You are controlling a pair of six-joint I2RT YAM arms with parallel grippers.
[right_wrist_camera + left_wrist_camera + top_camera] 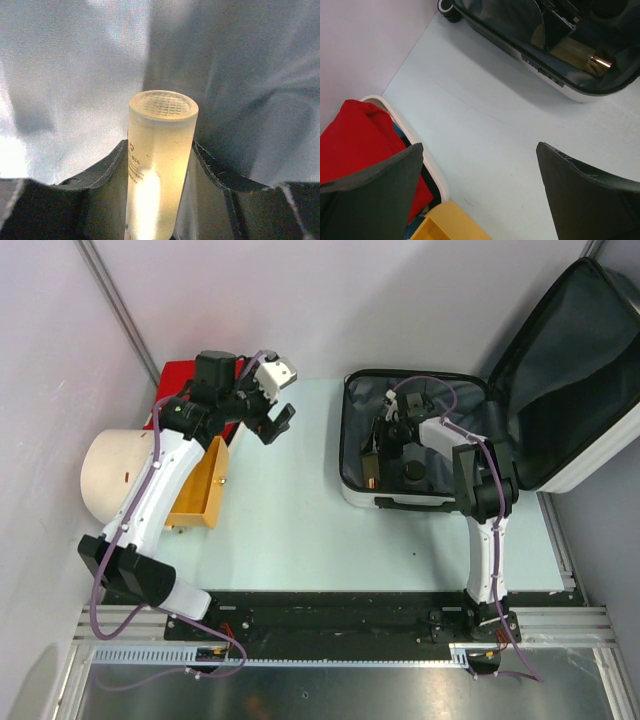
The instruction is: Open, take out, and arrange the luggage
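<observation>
The top external view shows the luggage (565, 370) at the far right corner of the table (290, 530). Its lid is swung up and out past the right edge, and its base lies flat with the dark lining exposed. The right arm reaches down into that base. In the right wrist view, the right gripper (159, 147) pinches a translucent cream tube (159, 175) from both sides, with the lining behind it. The tube has a gold cap (580, 55) and is still in the base near its front wall. The left gripper (479, 150) hangs over the far left part of the table, fingers spread wide and holding nothing. Beneath it a red cloth (355, 140) fills a white-rimmed container (437, 180). A yellow box (200, 485) sits just beside it, and a cream tub (110, 470) stands at the left edge.
</observation>
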